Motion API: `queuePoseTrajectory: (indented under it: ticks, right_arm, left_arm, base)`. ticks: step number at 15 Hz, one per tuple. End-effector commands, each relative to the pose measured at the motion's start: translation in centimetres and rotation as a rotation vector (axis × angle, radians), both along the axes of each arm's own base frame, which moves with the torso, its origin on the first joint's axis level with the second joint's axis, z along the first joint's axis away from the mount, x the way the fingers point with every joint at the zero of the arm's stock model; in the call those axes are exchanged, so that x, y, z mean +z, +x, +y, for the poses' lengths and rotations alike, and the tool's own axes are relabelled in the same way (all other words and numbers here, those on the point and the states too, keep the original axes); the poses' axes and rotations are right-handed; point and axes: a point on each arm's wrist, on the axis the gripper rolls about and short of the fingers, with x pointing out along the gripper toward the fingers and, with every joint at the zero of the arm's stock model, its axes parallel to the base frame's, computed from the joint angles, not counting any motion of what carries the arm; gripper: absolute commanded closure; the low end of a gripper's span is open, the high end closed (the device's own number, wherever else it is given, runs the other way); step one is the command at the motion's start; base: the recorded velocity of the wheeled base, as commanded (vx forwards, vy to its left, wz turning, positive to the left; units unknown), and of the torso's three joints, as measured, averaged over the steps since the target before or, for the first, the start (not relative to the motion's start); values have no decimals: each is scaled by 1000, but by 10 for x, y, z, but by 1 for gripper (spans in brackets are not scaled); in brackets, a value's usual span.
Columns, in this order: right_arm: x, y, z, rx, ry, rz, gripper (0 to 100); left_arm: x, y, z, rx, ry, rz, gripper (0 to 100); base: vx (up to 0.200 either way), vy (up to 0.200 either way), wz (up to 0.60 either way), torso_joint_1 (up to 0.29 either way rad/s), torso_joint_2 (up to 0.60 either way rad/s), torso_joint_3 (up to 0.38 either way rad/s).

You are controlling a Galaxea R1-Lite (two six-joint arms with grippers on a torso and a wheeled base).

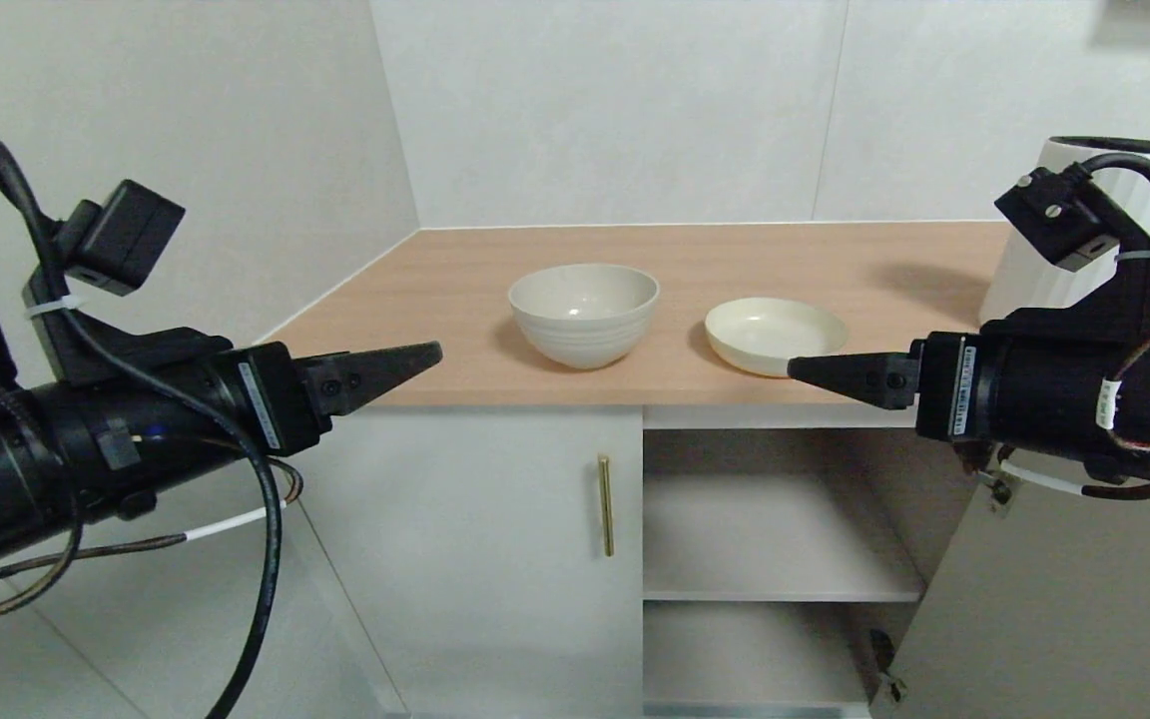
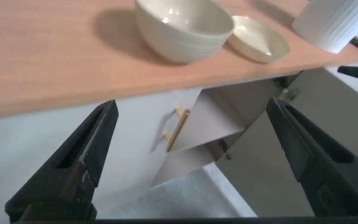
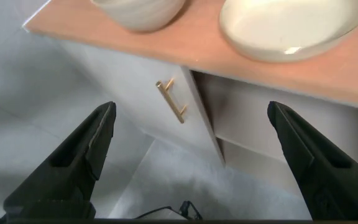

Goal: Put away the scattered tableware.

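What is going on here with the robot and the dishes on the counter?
Nothing is being held yet. The left gripper and the right gripper both hang open and empty in front of the wooden counter. A ribbed bowl and a shallow dish stand side by side on it, apart from each other. Below, the cabinet's right door is open and its shelves show; the left door is shut. The tableware is not yet put away.

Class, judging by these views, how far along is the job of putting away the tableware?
Done: the cabinet's right door stands open, showing its shelves. In hand: nothing; the left gripper and right gripper are both open, in front of the countertop. Left: the bowl and the plate sit on the countertop, not put away.
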Motion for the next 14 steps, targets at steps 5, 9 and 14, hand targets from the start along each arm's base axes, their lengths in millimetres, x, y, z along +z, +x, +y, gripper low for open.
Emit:
queuePoseTrajectory:
  ticks: [5, 9, 14]
  right_arm:
    - [-4, 8, 3, -7, -10, 7, 0]
    - [-17, 34, 6, -49, -27, -34, 0]
    - [-5, 53, 11, -164, -33, 48, 0]
  left_arm:
    - [3, 22, -8, -3, 4, 9, 0]
    - [6, 69, -26, 1, -10, 37, 0]
    - [18, 77, -29, 46, -118, 275, 0]
  base:
    - [0, 0, 0, 171, -465, -296]
    - [0, 0, 0, 122, -303, -184]
    - [0, 0, 0, 6, -14, -9]
